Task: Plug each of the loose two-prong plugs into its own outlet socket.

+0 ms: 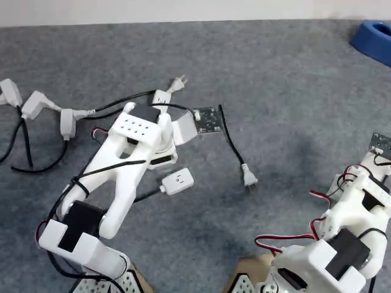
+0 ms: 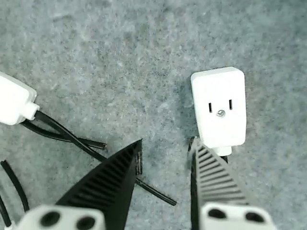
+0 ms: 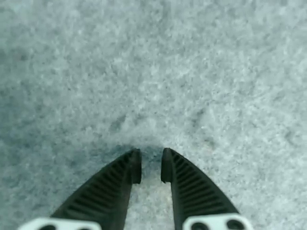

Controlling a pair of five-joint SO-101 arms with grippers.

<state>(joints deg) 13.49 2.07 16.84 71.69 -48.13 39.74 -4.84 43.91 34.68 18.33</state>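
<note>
Left gripper (image 2: pixel 165 151) is held low over the grey mat (image 1: pixel 293 91), jaws spread and empty, one fingertip (image 2: pixel 197 148) set just beside the cord end of a face-up white outlet socket (image 2: pixel 218 108), likely so the socket can be grasped or steadied. A loose white two-prong plug (image 1: pixel 249 177) is seen on the mat well apart from that socket, and a second plug (image 1: pixel 178 82) beyond the arm. Left arm (image 1: pixel 122 165) is stretched forward and pitched down, while the right gripper (image 3: pixel 151 165) is pointed at bare mat, narrowly parted and empty, its arm (image 1: pixel 342 244) folded back.
</note>
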